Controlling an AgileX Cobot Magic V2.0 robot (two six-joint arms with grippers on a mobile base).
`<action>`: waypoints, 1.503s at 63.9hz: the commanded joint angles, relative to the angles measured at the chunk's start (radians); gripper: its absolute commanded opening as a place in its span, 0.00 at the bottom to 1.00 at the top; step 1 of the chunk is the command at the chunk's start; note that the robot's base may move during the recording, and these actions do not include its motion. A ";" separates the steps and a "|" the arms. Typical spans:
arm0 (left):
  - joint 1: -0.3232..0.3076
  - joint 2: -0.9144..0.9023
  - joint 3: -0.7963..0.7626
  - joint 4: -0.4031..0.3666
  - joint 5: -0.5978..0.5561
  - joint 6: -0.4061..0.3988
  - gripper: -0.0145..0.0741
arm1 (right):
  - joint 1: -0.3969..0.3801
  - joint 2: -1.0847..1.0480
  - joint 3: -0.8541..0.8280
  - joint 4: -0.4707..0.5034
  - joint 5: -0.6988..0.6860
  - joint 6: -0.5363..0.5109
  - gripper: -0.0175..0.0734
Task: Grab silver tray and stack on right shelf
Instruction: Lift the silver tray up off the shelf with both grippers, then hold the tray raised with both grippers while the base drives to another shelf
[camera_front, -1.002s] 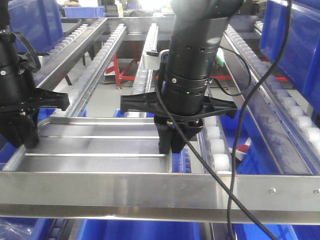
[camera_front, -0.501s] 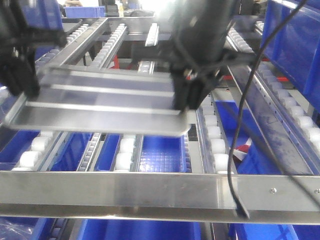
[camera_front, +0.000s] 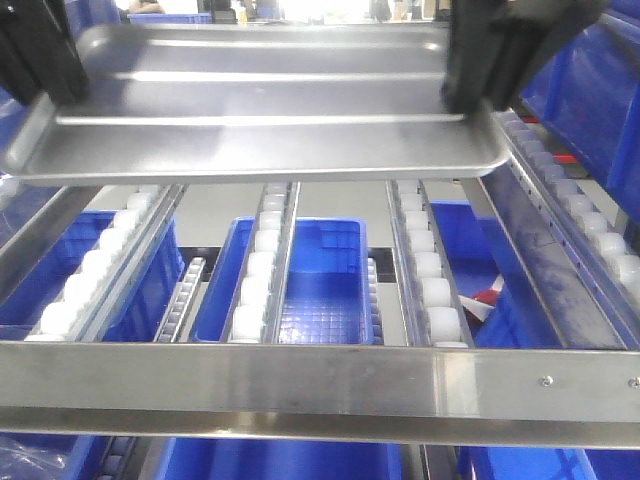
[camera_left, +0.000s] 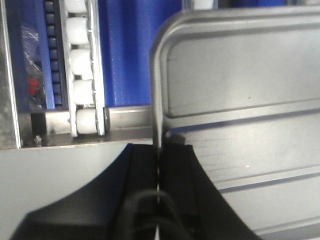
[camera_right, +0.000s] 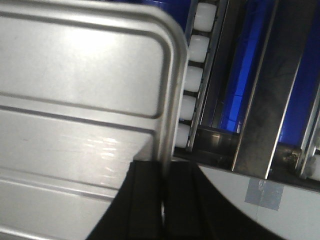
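The left hand (camera_left: 159, 151) and right hand (camera_right: 164, 169) each clench a short rim of the silver tray (camera_front: 260, 100). It hangs above the roller rack (camera_front: 300, 385), long axis across the roller tracks (camera_front: 262, 270).

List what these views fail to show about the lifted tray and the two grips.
- Front view: the top edge cuts off the left gripper and the right gripper; only their lower ends show.
- Front view: the silver tray hides the far stretch of the roller tracks.
- Wrist views: the frame edges cut off most of the tray, and the jaws cover the rim they pinch.
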 joint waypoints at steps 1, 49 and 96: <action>-0.029 -0.042 -0.032 0.016 -0.016 0.013 0.06 | 0.011 -0.080 0.001 -0.029 -0.074 -0.019 0.26; -0.034 -0.029 -0.032 0.077 -0.023 0.011 0.06 | 0.011 -0.096 0.010 -0.029 -0.066 -0.014 0.26; -0.034 -0.029 -0.032 0.077 -0.023 0.011 0.06 | 0.011 -0.096 0.010 -0.029 -0.066 -0.014 0.26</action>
